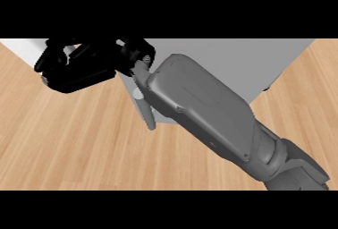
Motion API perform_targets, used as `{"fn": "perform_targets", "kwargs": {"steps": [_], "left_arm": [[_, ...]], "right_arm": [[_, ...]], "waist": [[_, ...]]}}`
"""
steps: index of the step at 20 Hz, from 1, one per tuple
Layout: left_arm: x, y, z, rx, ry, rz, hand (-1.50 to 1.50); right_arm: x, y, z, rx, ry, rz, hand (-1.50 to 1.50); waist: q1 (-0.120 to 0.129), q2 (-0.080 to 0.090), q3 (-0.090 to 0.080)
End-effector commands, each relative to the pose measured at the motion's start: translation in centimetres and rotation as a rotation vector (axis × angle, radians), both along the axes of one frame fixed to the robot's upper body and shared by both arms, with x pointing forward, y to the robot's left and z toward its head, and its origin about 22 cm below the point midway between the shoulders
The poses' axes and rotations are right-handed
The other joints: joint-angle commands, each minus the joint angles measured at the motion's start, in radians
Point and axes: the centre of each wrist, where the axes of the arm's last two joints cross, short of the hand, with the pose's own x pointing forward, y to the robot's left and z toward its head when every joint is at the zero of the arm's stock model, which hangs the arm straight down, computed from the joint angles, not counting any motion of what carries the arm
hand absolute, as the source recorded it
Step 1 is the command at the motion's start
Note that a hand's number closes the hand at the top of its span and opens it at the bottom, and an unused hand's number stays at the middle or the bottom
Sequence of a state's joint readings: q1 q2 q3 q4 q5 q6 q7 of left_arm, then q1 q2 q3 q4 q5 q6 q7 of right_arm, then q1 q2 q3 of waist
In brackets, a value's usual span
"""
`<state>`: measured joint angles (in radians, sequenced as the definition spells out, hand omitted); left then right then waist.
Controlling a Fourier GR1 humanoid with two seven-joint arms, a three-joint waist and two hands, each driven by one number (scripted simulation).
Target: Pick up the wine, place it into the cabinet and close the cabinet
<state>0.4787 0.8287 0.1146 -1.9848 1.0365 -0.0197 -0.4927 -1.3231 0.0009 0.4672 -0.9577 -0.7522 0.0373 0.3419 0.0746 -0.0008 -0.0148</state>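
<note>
My right forearm (204, 112) crosses the view from the lower right to the upper left. Its black hand (82, 67) sits at the upper left, just left of the grey cabinet (264, 58) at the top of the view. The fingers (49, 58) are relaxed and slightly bent, with nothing showing between them. A thin grey door panel (146, 114) stands edge-on below the wrist, right beside the hand and the cabinet's left side. No wine bottle shows anywhere; the arm hides much of the cabinet's front. My left hand is out of view.
The light wooden floor (79, 143) spreads to the left and below the cabinet. A small dark handle (267, 89) shows at the cabinet's right edge.
</note>
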Motion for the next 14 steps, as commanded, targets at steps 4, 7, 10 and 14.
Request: {"fn": "perform_targets", "kwargs": {"steps": [4,7,10,14], "left_arm": [[-0.1,-0.3,0.7,0.0,0.0,-0.04,-1.5],[-0.4,-0.7,0.5,-0.02,-0.004,-0.062,-1.5],[-0.1,-1.8,1.2,-0.031,-0.008,-0.105,-1.5],[0.1,-2.2,1.2,-0.055,-0.006,-0.125,-1.5]], "right_arm": [[5.9,-7.4,-2.0,0.037,-0.001,-0.272,1.5],[6.5,-8.6,-3.8,0.061,0.016,-0.304,1.5],[6.7,-8.9,-2.9,0.07,-0.011,-0.326,1.5],[7.1,-9.8,-3.3,0.095,-0.006,-0.365,1.5]], "waist": [[-0.028,0.023,0.014],[-0.025,0.027,0.014],[-0.042,0.027,0.016],[-0.06,0.038,0.015]]}}
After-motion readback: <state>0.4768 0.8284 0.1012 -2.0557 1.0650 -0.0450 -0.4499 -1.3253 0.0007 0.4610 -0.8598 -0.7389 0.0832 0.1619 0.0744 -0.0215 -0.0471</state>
